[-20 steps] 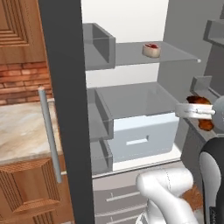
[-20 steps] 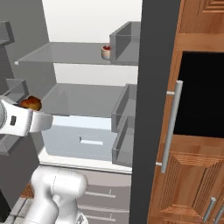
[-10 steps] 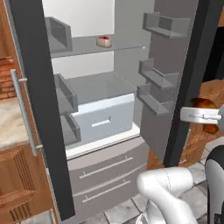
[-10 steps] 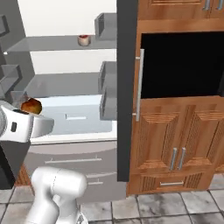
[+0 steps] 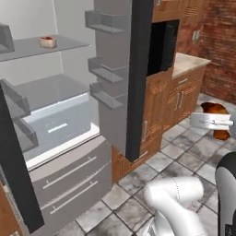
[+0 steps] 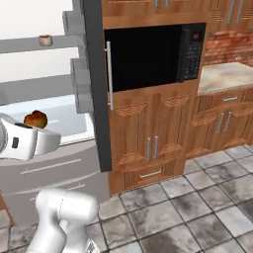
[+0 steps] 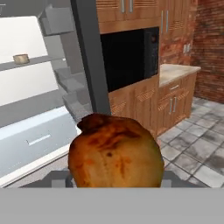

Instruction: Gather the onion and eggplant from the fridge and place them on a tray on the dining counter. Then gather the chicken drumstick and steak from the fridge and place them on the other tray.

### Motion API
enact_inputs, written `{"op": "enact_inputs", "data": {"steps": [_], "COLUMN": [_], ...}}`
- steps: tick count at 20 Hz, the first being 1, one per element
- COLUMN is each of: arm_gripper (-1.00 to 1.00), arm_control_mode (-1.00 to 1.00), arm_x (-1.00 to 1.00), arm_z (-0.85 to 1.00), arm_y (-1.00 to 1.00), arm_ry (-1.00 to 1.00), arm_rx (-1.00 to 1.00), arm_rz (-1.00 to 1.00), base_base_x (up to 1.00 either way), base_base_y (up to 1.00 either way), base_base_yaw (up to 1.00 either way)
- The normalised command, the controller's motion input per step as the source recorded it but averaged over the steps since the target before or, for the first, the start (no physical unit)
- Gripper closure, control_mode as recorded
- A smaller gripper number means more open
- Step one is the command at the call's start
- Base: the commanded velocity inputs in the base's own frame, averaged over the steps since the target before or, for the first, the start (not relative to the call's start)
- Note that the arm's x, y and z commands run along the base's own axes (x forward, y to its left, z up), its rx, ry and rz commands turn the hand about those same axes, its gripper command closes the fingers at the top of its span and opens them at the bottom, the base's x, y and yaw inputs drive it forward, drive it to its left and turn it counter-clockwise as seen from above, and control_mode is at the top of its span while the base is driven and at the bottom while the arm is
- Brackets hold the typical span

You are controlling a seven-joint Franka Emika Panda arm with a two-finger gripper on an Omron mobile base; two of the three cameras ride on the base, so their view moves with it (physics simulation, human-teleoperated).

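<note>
My gripper [image 5: 215, 122] is shut on the chicken drumstick [image 5: 217, 109], a golden-brown lump held out in the air over the tiled floor. The drumstick [image 7: 114, 151] hides the fingertips in the hand view; in the right base view the drumstick [image 6: 35, 119] sits atop the white hand [image 6: 25, 141]. The fridge [image 5: 50, 92] stands open to the left. A small red-and-white piece, likely the steak [image 5: 47, 42], lies on its upper glass shelf [image 6: 45, 40]. The trays, dining counter, onion and eggplant are out of view.
The open fridge door [image 5: 133, 78] with its bins juts out between fridge and wooden cabinets. A black microwave [image 6: 148, 54] sits in the cabinet wall. A beige wall counter [image 6: 227, 76] and a brick wall lie to the right, with grey floor tiles [image 6: 188, 207] below.
The whole picture has slid left as the base turns right: the fridge moved toward the left edge, and cabinets, microwave and brick wall came in. The drumstick stays in the gripper.
</note>
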Motion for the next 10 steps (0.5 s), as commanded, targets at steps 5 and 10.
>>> {"op": "enact_inputs", "data": {"steps": [5,10], "arm_gripper": [1.00,1.00], "arm_control_mode": [1.00,1.00], "arm_x": [0.00,0.00], "arm_z": [0.00,0.00], "arm_y": [0.00,0.00], "arm_ry": [0.00,0.00], "arm_rx": [0.00,0.00], "arm_rz": [0.00,0.00], "base_base_x": [-0.36,0.14], "base_base_y": [-0.54,-0.61], "base_base_yaw": [-0.44,-0.50]}}
